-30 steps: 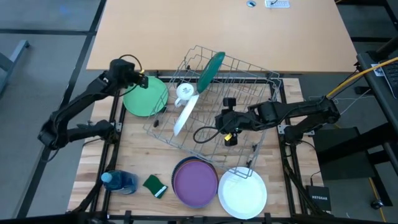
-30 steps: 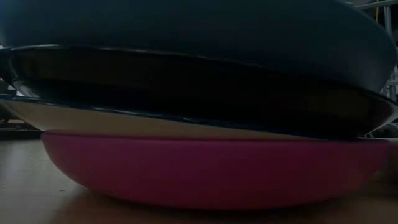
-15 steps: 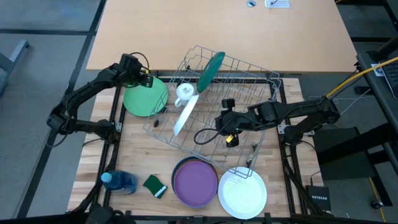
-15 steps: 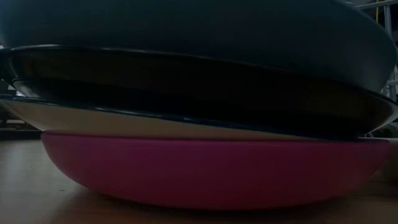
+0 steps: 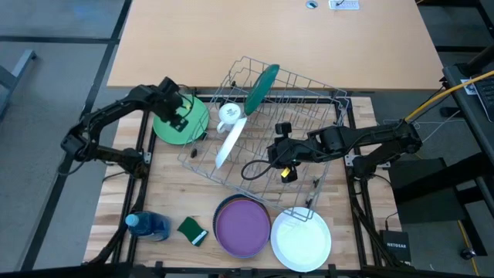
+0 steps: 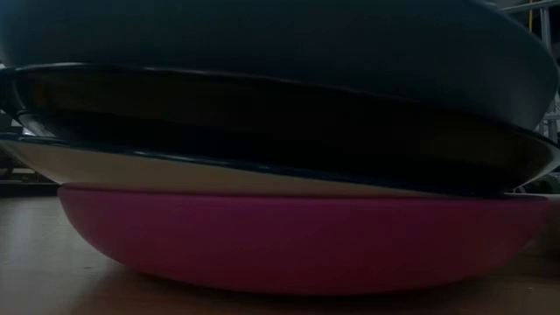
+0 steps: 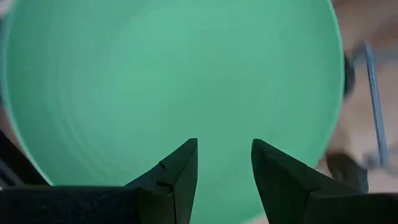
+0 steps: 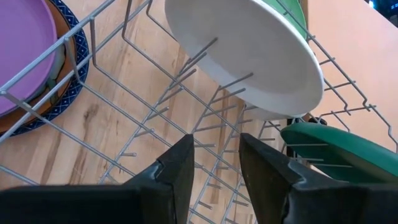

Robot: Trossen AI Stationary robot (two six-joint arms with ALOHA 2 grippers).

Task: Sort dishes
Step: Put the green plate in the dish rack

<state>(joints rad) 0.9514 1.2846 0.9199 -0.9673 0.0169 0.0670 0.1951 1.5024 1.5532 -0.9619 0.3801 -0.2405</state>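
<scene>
A light green plate [image 5: 194,125] [image 7: 174,74] lies flat on the table, left of the wire rack [image 5: 309,100]. My left gripper [image 5: 177,116] [image 7: 224,146] hangs over it, pointing down, open, nothing between its fingers. In the rack a dark green plate [image 5: 262,85] [image 8: 336,152] stands on edge and a white plate [image 5: 230,143] [image 8: 249,56] leans on the wires. My right gripper [image 5: 274,150] [image 8: 216,140] hovers open over the rack's middle. A stack topped by a purple plate [image 5: 241,225] [image 6: 297,241] and a white plate [image 5: 301,238] lie near the front edge.
A white mug [image 5: 228,114] sits at the rack's left end. A blue bottle [image 5: 148,225] and a green sponge [image 5: 193,230] lie at the front left. The plate stack fills the low view. The rack's front edge reaches over the edges of the front plates.
My left gripper has gone from the light green plate's far left rim to above the plate, toward the table's near edge and down, tipping from slanted to nearly straight down. The plate has stayed put.
</scene>
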